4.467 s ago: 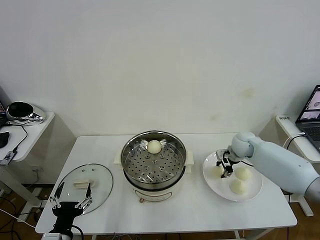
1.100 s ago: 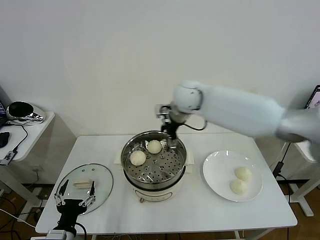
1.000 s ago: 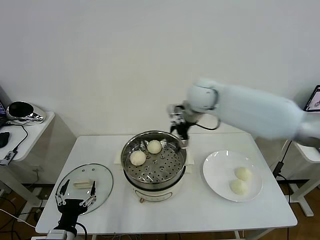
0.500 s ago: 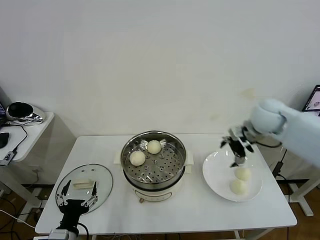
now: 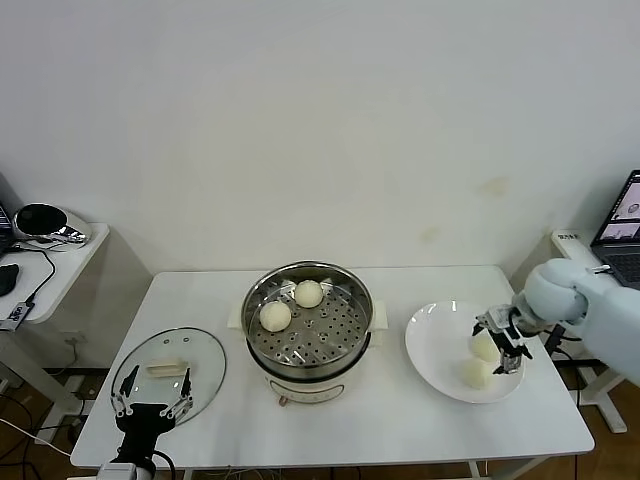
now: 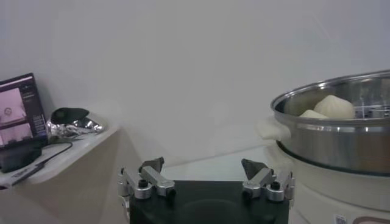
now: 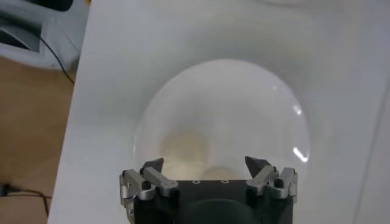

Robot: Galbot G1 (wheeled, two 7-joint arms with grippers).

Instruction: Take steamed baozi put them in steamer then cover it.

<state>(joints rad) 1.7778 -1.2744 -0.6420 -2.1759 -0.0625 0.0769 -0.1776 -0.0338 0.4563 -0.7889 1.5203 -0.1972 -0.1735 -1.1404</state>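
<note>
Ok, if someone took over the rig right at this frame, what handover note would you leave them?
Right gripper: jaws open, empty, over the plate beside the two buns left on it, one farther back and one nearer.
Left gripper: jaws open, parked at the table's front left edge by the lid, which lies flat on the table.
Steamer: uncovered, two buns in the tray.
Done: two of four buns loaded.
Left: move the two plate buns into the steamer, then put the lid on.

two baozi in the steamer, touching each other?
Apart. Head view shows perforated tray between the back baozi and the left baozi in the steamer.
</note>
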